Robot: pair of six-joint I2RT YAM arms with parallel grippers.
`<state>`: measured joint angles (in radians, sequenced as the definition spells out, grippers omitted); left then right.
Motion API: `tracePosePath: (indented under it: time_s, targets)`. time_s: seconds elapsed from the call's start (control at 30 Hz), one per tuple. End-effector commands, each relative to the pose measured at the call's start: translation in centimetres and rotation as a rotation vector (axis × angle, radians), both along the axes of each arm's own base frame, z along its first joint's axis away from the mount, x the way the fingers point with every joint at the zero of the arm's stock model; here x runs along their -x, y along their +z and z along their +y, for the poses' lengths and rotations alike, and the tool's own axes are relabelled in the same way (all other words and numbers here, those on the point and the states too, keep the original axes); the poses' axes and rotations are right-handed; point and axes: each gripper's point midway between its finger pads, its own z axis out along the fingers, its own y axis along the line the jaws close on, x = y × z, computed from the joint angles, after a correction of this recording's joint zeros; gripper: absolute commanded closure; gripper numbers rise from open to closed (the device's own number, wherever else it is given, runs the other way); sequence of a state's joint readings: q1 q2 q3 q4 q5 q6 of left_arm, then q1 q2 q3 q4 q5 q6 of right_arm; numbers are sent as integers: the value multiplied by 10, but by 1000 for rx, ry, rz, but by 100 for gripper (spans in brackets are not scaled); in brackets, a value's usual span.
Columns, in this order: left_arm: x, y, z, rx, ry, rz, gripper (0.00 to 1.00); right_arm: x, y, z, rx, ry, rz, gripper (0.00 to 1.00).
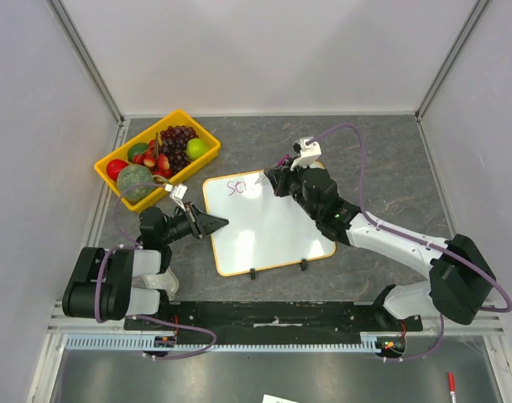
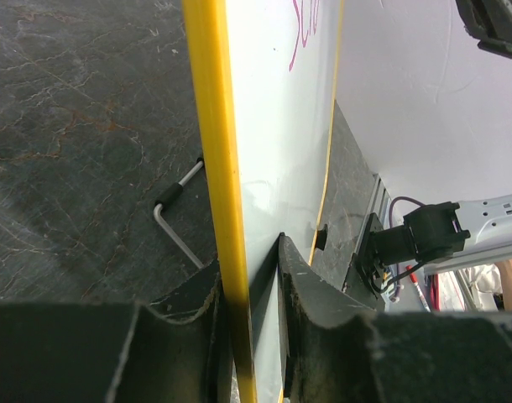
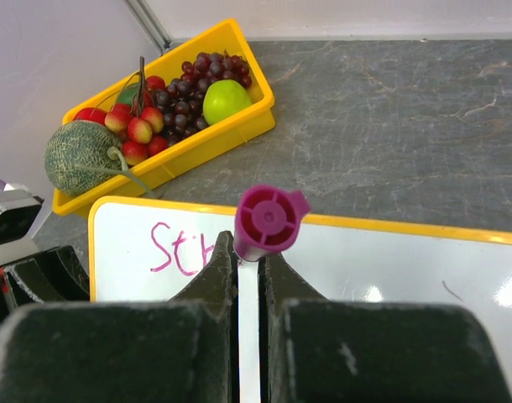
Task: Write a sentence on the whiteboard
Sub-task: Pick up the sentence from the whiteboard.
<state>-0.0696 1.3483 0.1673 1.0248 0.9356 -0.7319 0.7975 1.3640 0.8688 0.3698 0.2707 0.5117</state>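
Right gripper clenched marker, tip at sentence start, upper left of whiteboard; blank surface stretched rightward. Left gripper pinched its edge.

I've got the whiteboard mid-table: white, rounded corners, thin orange-yellow frame, turned slightly askew, with two black clip feet on its near edge. The sentence is barely begun — a few thin magenta letters, roughly "Sth", in the board's far-left corner.
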Motion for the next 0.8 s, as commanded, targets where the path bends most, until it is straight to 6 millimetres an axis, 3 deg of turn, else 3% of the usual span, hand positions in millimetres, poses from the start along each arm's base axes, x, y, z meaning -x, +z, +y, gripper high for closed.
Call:
tracePosePath:
  time_s: [0.0, 0.43, 0.77]
  targets:
    - [-4, 0, 0, -35, -4, -59, 98, -16, 14, -9, 13, -65, -28, 100]
    - [-4, 0, 0, -36, -4, -60, 98, -12, 14, 9, -18, 17, -20, 100]
    - [-5, 1, 0, -36, -3, -60, 98, -6, 31, 2, -133, 64, -36, 100]
